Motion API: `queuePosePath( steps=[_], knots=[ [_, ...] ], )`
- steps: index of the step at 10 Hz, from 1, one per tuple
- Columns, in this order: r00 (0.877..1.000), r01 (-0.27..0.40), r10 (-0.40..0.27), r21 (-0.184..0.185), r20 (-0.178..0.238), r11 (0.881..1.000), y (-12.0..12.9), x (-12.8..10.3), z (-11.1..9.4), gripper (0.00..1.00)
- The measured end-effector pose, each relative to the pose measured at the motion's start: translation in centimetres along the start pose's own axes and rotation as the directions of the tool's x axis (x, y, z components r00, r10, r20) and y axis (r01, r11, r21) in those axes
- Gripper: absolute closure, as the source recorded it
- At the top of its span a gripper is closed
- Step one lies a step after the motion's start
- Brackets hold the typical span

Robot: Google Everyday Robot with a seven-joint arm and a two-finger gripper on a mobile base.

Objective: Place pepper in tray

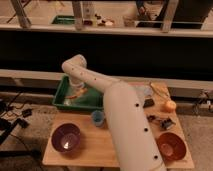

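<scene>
A wooden table (90, 150) fills the lower middle of the frame, and its front and left edges are plain to see.

Near the lower left sits a round purple bowl (66, 138) with smooth sides. It stands close to the table's left edge, with bare wood around it.

Above it, at the middle left, is the green tray (61, 95). It is a big plastic rectangle with sloped sides that rise up. Its left wall reaches out near the table's left edge.

Over the tray hangs the gripper (79, 93), at the end of the white arm (125, 120). It is shut on the pepper (76, 94). The pepper is thin, orange-red and a little curved. It is just over the tray floor, inside the walls. Its long side runs roughly from lower left to upper right, though which end is the point cannot be told.

A small blue cup (97, 118) stands on the wood just below the tray, right beside the arm.

The arm is thick, round and smooth, with small dark dots, and it covers much of the middle of the table.

To the right lie a round orange fruit (170, 105), a small dark object (161, 121) and a round reddish-brown bowl (170, 145) near the right edge.
</scene>
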Motion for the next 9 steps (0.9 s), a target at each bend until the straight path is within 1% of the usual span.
queuePosePath(
  steps=[1,3,4,5,9],
  knots=[
    [0.999,-0.040,0.040,0.015,0.009,0.999,-0.71,1.58,0.99,0.82],
    [0.998,-0.060,0.060,0.025,0.004,0.998,-0.64,2.41,1.05,0.82],
    [0.998,-0.060,0.060,0.028,-0.001,0.998,-0.70,2.53,1.00,0.80],
    [0.998,-0.060,0.060,0.028,0.000,0.998,-0.70,2.49,1.01,0.73],
    [0.998,-0.060,0.060,0.026,0.000,0.998,-0.65,2.47,1.03,0.33]
  ],
)
